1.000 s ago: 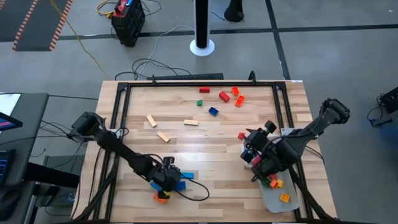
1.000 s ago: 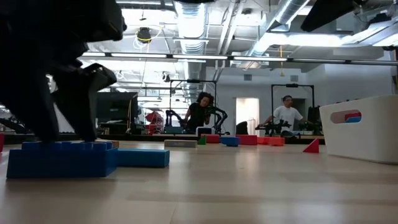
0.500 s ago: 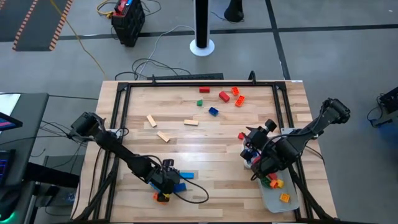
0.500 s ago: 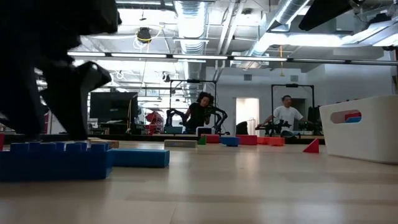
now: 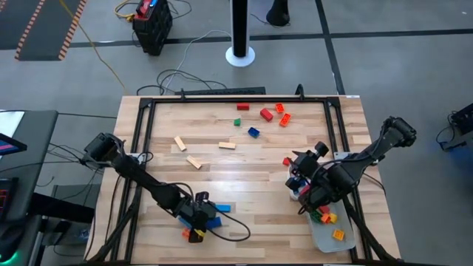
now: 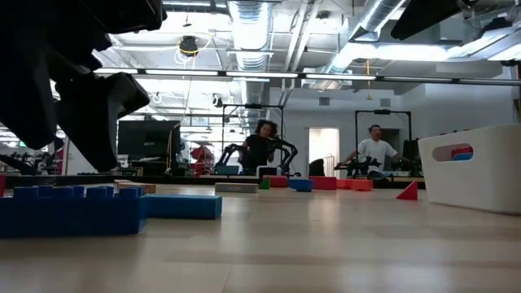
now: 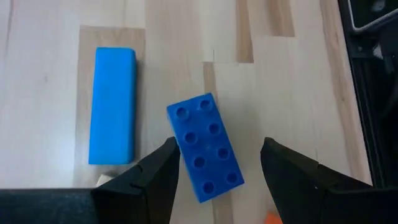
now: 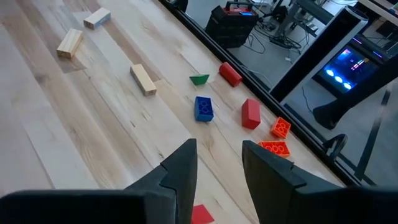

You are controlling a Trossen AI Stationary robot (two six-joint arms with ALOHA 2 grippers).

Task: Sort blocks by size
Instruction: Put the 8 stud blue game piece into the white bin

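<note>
My left gripper (image 5: 196, 216) hangs open near the table's front edge, just above a dark blue studded brick (image 7: 205, 147). The brick lies flat on the table, and the fingers stand on either side of it without touching. A light blue smooth block (image 7: 112, 106) lies beside the brick. In the low view the left gripper's fingers (image 6: 106, 122) end above the brick (image 6: 69, 212). My right gripper (image 8: 217, 165) is open and empty, beside the left edge of a white tray (image 5: 341, 247). More blocks lie at the far side: red (image 5: 266, 114), orange (image 5: 284, 119), blue (image 5: 253, 132), tan (image 5: 179, 142).
The tray holds several blocks, among them an orange block (image 5: 338, 234). A red wedge (image 5: 287, 160) lies by the right gripper. An orange block (image 5: 194, 235) lies near the left gripper. Two more tan blocks (image 5: 194, 162) (image 5: 227, 145) lie mid-table. A black frame (image 5: 222, 92) rims the table.
My left gripper has gone a little toward the table's near edge. The dark blue brick has slid slightly toward the left edge. The gripper has then risen off the brick, which stays flat on the table.
</note>
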